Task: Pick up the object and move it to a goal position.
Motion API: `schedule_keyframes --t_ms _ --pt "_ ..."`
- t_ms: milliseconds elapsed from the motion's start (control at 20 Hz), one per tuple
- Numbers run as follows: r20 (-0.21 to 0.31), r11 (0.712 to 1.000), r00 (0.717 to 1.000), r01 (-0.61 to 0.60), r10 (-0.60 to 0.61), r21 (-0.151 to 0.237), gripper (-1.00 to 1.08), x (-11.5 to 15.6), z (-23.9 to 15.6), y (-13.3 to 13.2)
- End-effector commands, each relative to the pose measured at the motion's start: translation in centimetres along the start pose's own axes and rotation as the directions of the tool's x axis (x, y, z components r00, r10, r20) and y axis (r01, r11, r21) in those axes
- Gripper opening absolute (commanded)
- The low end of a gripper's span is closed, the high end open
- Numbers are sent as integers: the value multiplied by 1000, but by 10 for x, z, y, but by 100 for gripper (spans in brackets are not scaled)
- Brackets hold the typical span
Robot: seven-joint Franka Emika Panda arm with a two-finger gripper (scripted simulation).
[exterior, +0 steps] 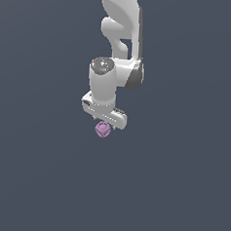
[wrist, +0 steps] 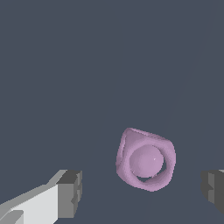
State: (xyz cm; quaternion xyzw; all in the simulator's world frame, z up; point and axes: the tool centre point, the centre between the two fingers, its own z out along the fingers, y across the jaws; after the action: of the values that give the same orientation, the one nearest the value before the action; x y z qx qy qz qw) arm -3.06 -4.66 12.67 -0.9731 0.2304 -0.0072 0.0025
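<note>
The object (exterior: 102, 130) is a tiny pale pink-purple lumpy thing lying on the dark grey floor, directly beneath the white hand of my arm. In the wrist view the object (wrist: 145, 159) shows a faceted rim with a round bump in its middle. My gripper (wrist: 142, 190) is open, with the object between the two dark finger pads (wrist: 70, 192) and a gap on each side; neither pad touches it. In the exterior view my gripper (exterior: 106, 122) hangs straight down over the object, and the fingertips just show below the hand.
A plain dark grey floor (exterior: 34, 180) fills both views. The white arm (exterior: 118, 34) comes down from the top of the exterior view. No goal marker shows.
</note>
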Motion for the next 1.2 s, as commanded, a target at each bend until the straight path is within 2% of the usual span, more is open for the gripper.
schedule_keyframes --t_ms 0,500,1150 --pt "4 997 997 -72 72 -2 100 -4 10 6" --pt "10 971 971 -240 240 -10 100 -13 34 21" --pt "10 966 966 -258 258 -11 100 -15 52 23"
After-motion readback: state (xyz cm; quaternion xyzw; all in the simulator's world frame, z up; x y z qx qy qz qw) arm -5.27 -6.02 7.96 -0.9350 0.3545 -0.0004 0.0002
